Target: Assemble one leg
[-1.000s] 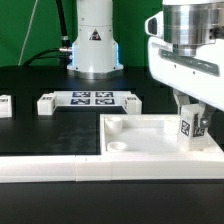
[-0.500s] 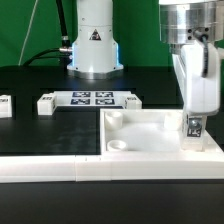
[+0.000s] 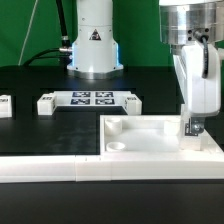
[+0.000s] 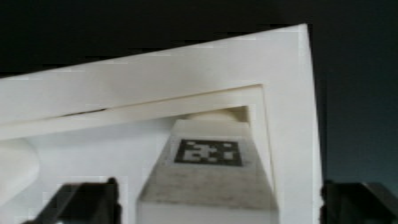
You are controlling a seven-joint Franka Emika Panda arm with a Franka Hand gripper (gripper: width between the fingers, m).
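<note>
The leg (image 3: 193, 127), a short white post with a black-and-white marker, stands upright in the corner of the large white tray-like part (image 3: 150, 148) at the exterior view's right. My gripper (image 3: 194, 129) hangs straight down over it, fingers either side. In the wrist view the leg (image 4: 210, 165) sits in the tray's corner (image 4: 107, 100). My gripper (image 4: 217, 208) straddles it, and a gap shows between each dark finger and the leg. The jaws stand open. The leg's lower end is hidden behind the tray wall.
The marker board (image 3: 93, 99) lies at the back centre before the robot base (image 3: 93, 45). Small white parts lie beside it (image 3: 47, 103) (image 3: 128, 101), and another at the exterior view's left edge (image 3: 5, 105). A white rail (image 3: 50, 168) runs along the front.
The gripper has turned about its vertical axis since a second ago and now faces squarely. The leg sits about as low in the tray corner as before.
</note>
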